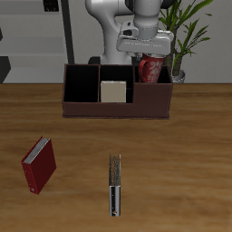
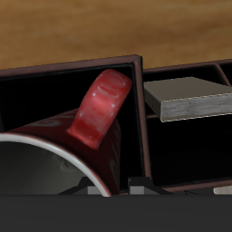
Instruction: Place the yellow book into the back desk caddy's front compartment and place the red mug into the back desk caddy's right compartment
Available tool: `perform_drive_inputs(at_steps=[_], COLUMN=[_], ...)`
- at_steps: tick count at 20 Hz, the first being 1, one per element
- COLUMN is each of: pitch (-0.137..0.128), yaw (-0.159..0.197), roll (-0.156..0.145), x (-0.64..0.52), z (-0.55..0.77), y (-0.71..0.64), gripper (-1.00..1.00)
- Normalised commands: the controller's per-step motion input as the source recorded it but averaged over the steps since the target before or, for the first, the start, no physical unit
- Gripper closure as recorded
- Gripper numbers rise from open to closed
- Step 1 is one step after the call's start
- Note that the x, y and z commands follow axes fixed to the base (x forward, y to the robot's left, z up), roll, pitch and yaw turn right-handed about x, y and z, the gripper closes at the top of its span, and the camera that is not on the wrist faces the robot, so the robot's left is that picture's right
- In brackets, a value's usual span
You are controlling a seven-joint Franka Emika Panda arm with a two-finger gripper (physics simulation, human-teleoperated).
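The back desk caddy (image 1: 116,109) stands far back on the table. The yellow book (image 1: 112,91) stands in its small front compartment, in the middle. The red mug (image 1: 150,71) is held up over the wide right compartment, most of it showing above the caddy wall. My gripper (image 1: 150,60) hangs straight over the mug and appears shut on its rim. The wrist view looks down from close by on the mug's white inside (image 2: 41,172) and its red loop handle (image 2: 101,107). Past a divider (image 2: 145,127) lies the book's grey edge (image 2: 186,100).
A red book (image 1: 39,164) lies on the table toward the front edge. A dark book with a white-grey spine (image 1: 115,184) stands near the front middle. A potted plant (image 1: 186,36) is behind the caddy, beside the arm.
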Motion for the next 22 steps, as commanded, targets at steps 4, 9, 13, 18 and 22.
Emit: perform_drive_inputs(at_steps=[4,9,13,18,22], pitch=[0.053,0.043,0.055,0.084,0.021], yaw=[0.005,0.008,0.029,0.042,0.004], roll=[-0.015,-0.012,-0.012,0.057,0.024], x=[0.06,0.06,0.1,0.06,-0.02], z=[-0.26,-0.2,-0.33,-0.3,-0.07], y=[-0.06,-0.06,-0.01,0.08,0.07], gripper=[1.0,1.0,1.0,-1.0,-1.0])
